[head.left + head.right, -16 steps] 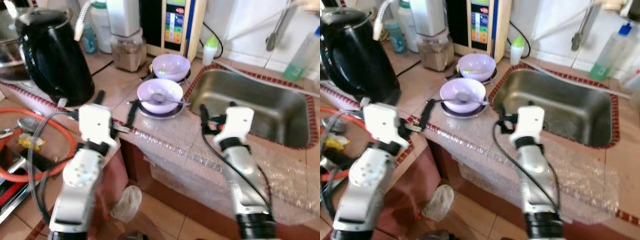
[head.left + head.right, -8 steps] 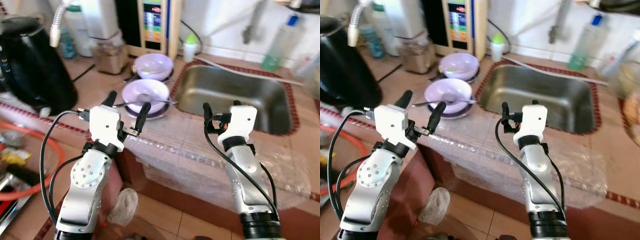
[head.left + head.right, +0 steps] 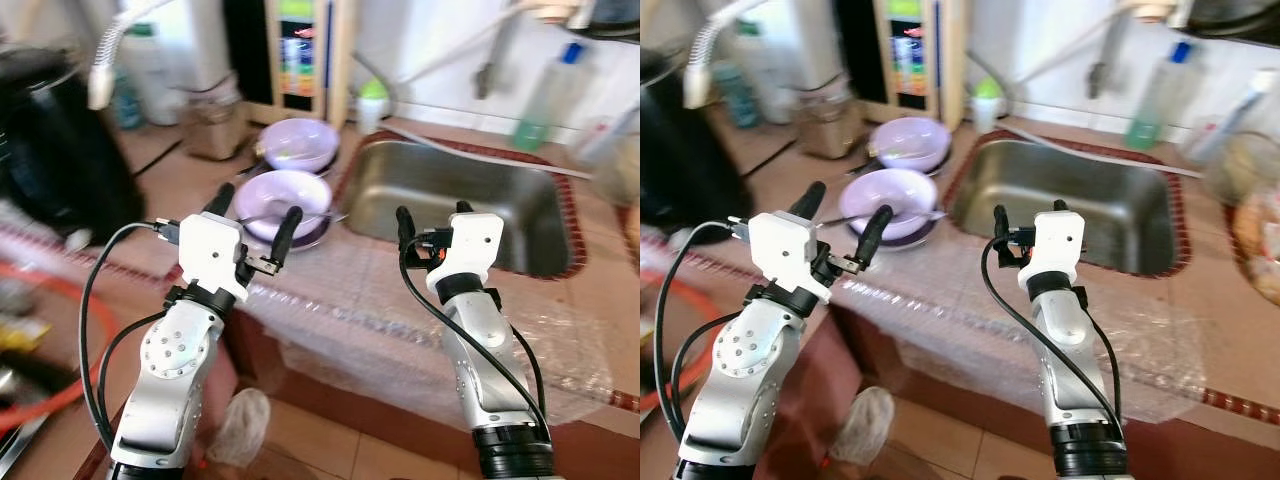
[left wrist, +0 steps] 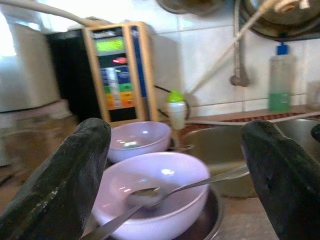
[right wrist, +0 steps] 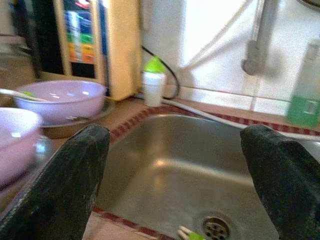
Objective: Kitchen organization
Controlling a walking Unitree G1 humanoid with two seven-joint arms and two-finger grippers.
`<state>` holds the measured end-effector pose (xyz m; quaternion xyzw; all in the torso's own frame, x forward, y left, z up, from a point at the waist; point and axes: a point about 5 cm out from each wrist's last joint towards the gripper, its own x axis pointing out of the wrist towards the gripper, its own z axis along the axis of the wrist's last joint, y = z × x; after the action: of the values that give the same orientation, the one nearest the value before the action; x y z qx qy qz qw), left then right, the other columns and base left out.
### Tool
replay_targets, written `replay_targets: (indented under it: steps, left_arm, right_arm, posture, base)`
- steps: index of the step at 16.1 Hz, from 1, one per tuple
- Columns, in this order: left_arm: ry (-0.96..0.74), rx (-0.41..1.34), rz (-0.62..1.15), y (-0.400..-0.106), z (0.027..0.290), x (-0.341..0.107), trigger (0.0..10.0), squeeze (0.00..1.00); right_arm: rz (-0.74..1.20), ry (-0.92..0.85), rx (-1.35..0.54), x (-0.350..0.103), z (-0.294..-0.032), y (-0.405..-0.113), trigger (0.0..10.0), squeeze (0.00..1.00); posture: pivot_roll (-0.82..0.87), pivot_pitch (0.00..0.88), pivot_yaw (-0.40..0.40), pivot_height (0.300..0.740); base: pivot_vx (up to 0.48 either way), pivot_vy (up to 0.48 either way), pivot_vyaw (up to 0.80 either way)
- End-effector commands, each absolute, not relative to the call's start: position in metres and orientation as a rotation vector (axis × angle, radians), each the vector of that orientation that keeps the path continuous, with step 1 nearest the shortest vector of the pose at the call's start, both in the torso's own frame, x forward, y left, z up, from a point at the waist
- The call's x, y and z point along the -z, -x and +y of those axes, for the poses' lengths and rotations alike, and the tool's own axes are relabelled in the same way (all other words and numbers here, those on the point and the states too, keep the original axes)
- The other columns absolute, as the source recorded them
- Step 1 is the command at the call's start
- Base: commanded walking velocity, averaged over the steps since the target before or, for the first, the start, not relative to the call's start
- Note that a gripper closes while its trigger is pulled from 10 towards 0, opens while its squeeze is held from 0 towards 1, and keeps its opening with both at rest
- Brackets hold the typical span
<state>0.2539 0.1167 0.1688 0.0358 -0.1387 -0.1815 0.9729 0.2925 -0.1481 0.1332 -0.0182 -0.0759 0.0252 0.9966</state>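
Left gripper (image 3: 252, 205) spread, bowl (image 4: 152, 197) with spoon (image 4: 165, 192) just ahead between jaws. Right gripper (image 3: 430, 212) spread, sink (image 5: 170, 175) ahead, empty-handed.

A black kettle (image 3: 50, 140) stands at the counter's left. A panelled appliance (image 3: 297, 55) sits against the tiled wall, a green-liquid bottle (image 3: 545, 95) behind the sink (image 3: 470, 195).

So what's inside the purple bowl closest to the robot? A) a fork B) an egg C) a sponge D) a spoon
D: a metal spoon lies in the nearer purple bowl, its handle sticking out over the rim toward the sink.
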Motion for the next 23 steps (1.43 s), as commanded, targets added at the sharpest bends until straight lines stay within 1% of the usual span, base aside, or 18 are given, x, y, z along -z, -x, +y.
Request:
replay_targets:
  steps: [1, 4, 12, 20, 23]
  left_arm:
    - [-0.08, 0.378, -0.285, -0.2548, 0.1168, -0.1699, 10.0, 0.0]
    - [-0.082, 0.385, -0.273, -0.2545, 0.1155, -0.1675, 10.0, 0.0]
    - [-0.095, 0.392, -0.266, -0.2535, 0.1147, -0.1636, 10.0, 0.0]
    - [-0.099, 0.387, -0.27, -0.2526, 0.1151, -0.1641, 10.0, 0.0]
    - [-0.1, 0.358, -0.275, -0.2496, 0.1202, -0.163, 10.0, 0.0]
  right_arm:
    - [-0.156, 0.041, -0.051, -0.1346, -0.1474, -0.2943, 10.0, 0.0]
    - [-0.158, 0.043, -0.053, -0.1347, -0.1468, -0.2946, 10.0, 0.0]
    - [-0.158, 0.054, -0.053, -0.1348, -0.1483, -0.2954, 10.0, 0.0]
    - [-0.154, 0.052, -0.053, -0.1329, -0.1478, -0.2954, 10.0, 0.0]
    - [-0.152, 0.052, -0.062, -0.1323, -0.1472, -0.2948, 10.0, 0.0]
  posture:
    - [0.0, 0.0, 0.047, 0.74]
    - [0.0, 0.0, 0.047, 0.74]
    - [0.0, 0.0, 0.04, 0.74]
    - [0.01, 0.0, 0.041, 0.74]
    - [0.01, 0.0, 0.034, 0.74]
  base:
    - [0.334, 0.0, 0.0]
    - [0.331, 0.0, 0.0]
    - [0.0, 0.0, 0.0]
    - [0.0, -0.41, 0.0]
    - [0.0, 0.0, 0.0]
